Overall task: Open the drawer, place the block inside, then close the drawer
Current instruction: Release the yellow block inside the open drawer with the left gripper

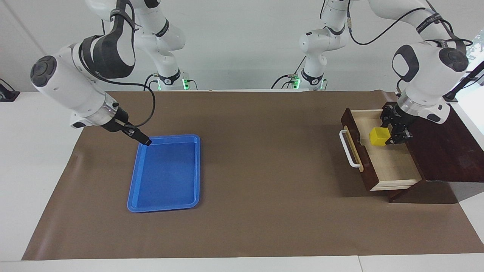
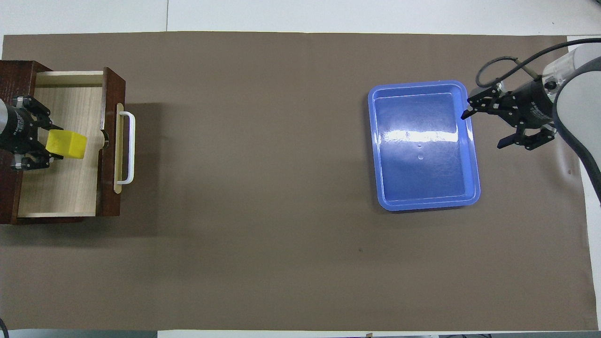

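Note:
The dark wooden drawer (image 1: 391, 166) stands pulled open out of its dark box (image 1: 446, 151) at the left arm's end of the table, its pale interior (image 2: 61, 188) bare. Its white bar handle (image 1: 348, 148) faces the table's middle and also shows in the overhead view (image 2: 127, 148). My left gripper (image 1: 390, 133) is shut on the yellow block (image 1: 379, 136) and holds it, slightly tilted, low over the drawer's interior; the overhead view shows both gripper (image 2: 52, 143) and block (image 2: 68, 144). My right gripper (image 2: 483, 130) is open and empty over the blue tray's edge.
A blue plastic tray (image 1: 166, 173) lies empty on the brown mat (image 1: 264, 170) toward the right arm's end. In the facing view the right gripper (image 1: 143, 139) hangs by the tray's corner nearest the robots. White table shows around the mat.

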`<state>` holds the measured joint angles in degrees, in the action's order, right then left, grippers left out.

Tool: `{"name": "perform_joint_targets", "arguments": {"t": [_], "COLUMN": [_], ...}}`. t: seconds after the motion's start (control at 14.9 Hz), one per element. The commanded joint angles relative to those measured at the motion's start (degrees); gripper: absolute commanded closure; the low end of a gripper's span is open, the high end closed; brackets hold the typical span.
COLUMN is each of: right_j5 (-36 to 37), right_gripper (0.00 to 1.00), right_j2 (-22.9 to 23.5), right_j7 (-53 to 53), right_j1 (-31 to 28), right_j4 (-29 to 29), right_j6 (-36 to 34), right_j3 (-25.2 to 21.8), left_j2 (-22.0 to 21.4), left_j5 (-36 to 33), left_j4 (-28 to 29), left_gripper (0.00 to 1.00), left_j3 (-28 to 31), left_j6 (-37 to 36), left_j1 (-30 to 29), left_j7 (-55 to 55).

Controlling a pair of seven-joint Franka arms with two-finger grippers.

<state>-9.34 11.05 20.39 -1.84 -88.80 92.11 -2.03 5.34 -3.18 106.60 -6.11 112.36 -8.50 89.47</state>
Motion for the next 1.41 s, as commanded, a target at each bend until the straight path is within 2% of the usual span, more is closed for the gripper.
{"name": "perform_joint_targets", "arguments": {"t": [0.0, 0.2, 0.34, 0.47, 0.54, 0.6, 0.81, 0.94, 1.08, 1.34], "right_j5": [4.93, 9.68, 10.22, 10.74, 10.83, 10.75, 10.66, 10.57, 10.48, 10.92], "right_gripper": [0.00, 0.00, 0.00, 0.00, 0.00, 0.00, 0.00, 0.00, 0.00, 0.00], "right_j2": [-5.76, -11.56, -14.21, -14.04, -14.04, -14.04, -12.82, -11.94, -10.44, -10.44], "right_j7": [-12.62, -21.51, -24.77, -27.85, -28.12, -28.13, -28.04, -27.86, -27.78, -27.78], "right_j1": [-1.41, -1.58, -1.58, -1.67, -1.67, -1.76, -2.20, -2.11, -2.11, -2.11], "right_j4": [-2.59, -4.88, -5.68, -5.33, -5.33, -5.50, -5.59, -5.50, -4.98, -4.89], "right_j6": [-0.88, -1.32, -2.11, -2.38, -2.38, -2.46, -2.20, -2.11, -2.02, -2.02], "right_j3": [0.88, 0.97, 0.97, 0.88, 0.97, 0.88, 0.97, 0.97, 0.97, 0.97], "left_j2": [-2.61, -3.40, -3.67, -3.76, -3.67, -3.58, -2.36, -0.86, -0.94, -1.65], "left_j5": [0.11, 0.11, 0.11, 0.11, 0.11, -0.07, 0.11, 0.11, -0.24, -0.51], "left_j4": [4.66, 6.94, 7.92, 7.92, 7.75, 7.13, 0.39, -3.32, -2.98, 0.27], "left_gripper": [1.00, 1.00, 0.99, 0.60, 0.32, 0.00, 0.00, 0.00, 0.00, 0.00], "left_j3": [0.40, 0.31, 0.31, 0.40, 0.48, 0.48, 0.22, 0.04, 0.13, 0.13], "left_j6": [3.04, 3.39, 3.74, 3.74, 3.48, 3.30, -1.25, -3.80, -4.95, -4.43], "left_j1": [0.24, 0.24, 0.32, 0.06, -0.03, -0.03, 0.32, 4.69, 8.92, 11.74], "left_j7": [1.06, 1.23, 1.32, 0.45, 0.27, 0.44, 2.89, 8.33, 9.76, 10.90]}}
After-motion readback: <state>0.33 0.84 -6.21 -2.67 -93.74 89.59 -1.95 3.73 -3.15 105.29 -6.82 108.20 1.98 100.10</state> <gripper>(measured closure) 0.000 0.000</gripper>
